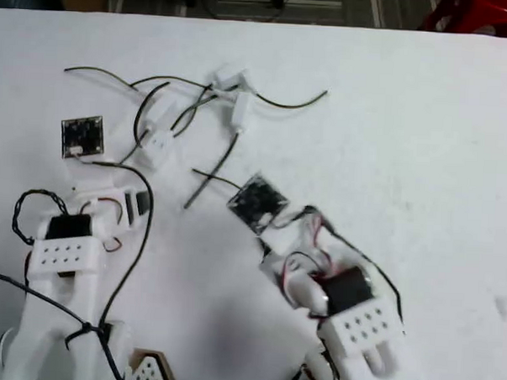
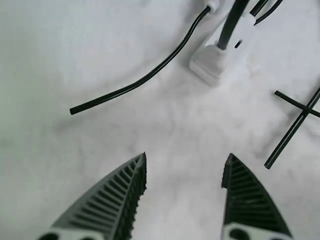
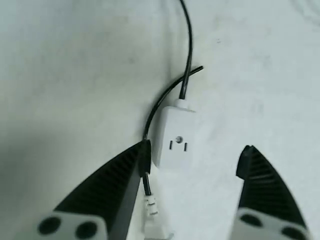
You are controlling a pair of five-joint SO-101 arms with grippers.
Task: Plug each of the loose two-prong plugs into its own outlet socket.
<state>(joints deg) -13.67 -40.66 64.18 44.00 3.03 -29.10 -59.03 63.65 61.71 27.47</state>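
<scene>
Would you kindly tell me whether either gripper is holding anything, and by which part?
Nothing is held. The left gripper and right gripper are open; a socket lies between the right one's jaws.

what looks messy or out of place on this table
The black cords are tangled, crossing each other among the white outlet sockets toward the far side of the table. The outlet socket below the open right gripper lies face up, slots empty.

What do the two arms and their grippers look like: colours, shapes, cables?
The left arm and the right arm have white bodies with a holed white plate, a black motor block, and thin red and black wires. The left gripper has dark, pointed fingers with ribbed inner faces; the right gripper has dark, pointed fingers too.
</scene>
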